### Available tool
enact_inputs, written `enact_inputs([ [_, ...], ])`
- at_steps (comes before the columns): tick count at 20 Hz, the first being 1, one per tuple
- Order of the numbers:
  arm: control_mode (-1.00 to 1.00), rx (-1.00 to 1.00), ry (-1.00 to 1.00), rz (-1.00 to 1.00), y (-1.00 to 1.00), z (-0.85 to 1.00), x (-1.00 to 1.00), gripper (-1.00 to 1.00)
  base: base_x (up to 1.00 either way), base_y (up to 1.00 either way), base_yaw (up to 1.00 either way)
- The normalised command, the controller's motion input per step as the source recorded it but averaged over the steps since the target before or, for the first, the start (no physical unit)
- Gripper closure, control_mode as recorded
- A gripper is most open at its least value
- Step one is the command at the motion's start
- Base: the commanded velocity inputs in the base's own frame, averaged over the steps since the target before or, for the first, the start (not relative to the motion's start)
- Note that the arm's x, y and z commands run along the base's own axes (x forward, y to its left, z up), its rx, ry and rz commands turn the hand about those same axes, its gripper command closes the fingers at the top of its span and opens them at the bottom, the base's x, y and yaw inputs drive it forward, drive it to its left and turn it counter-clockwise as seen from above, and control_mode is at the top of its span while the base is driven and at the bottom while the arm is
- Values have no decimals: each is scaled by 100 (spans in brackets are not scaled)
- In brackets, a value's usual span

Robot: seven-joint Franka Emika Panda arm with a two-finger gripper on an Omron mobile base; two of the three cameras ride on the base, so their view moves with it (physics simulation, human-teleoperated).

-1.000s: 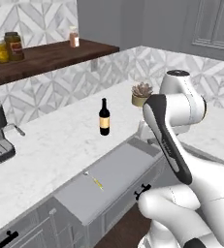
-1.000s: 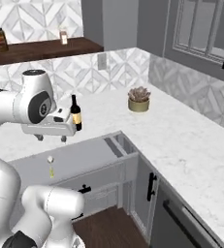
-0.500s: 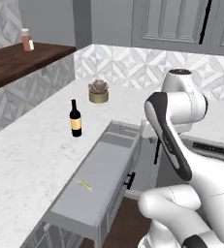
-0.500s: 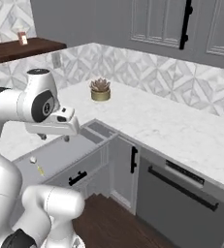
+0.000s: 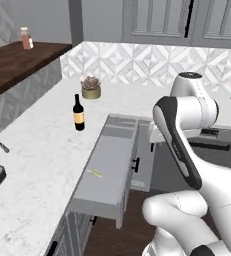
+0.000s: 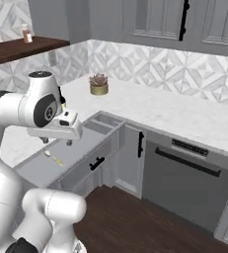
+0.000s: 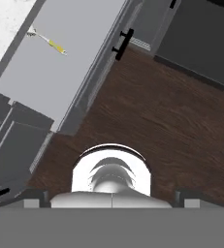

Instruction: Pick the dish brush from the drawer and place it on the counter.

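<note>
The drawer (image 5: 108, 167) stands pulled out from under the counter (image 5: 37, 150), a wide shallow grey tray with a black bar handle (image 7: 123, 43). The dish brush (image 5: 93, 173) lies flat on its floor, a thin yellow stick with a small white head; it also shows in the right base view (image 6: 54, 157) and at the upper left of the hand view (image 7: 48, 41). My gripper (image 6: 57, 142) hangs open and empty over the floor in front of the drawer (image 6: 71, 150), a little off from the brush and not touching it. The hand camera looks mostly at the floor beside the drawer front.
A wine bottle (image 5: 78, 113) and a small potted plant (image 5: 91, 87) stand on the counter behind the drawer. A dark wooden shelf (image 5: 17, 60) runs along the left wall. A dark appliance front (image 6: 184, 173) sits right of the drawer, with wood floor (image 7: 157, 121) below.
The whole picture has shifted: the base has driven and turned, so the drawer now shows lengthwise and a little farther off. The gripper has stayed open and is now over the floor in front of the drawer.
</note>
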Motion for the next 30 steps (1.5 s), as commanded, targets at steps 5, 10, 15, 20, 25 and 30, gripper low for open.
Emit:
enact_inputs([
  [5, 100, 0, 0, 0, 0, 0, 0, -100, 0, 88, -61],
  [10, 100, 0, 0, 0, 0, 0, 0, -100, -45, 13, -52],
  [15, 100, 0, 0, 0, 0, 0, 0, -100, -27, 1, -11],
  [20, 100, 0, 0, 0, 0, 0, 0, -100, 0, 0, 0],
  [25, 100, 0, 0, 0, 0, 0, 0, -100, 0, 0, 0],
  [30, -100, 0, 0, 0, 27, -25, 52, -100, 0, 0, 0],
])
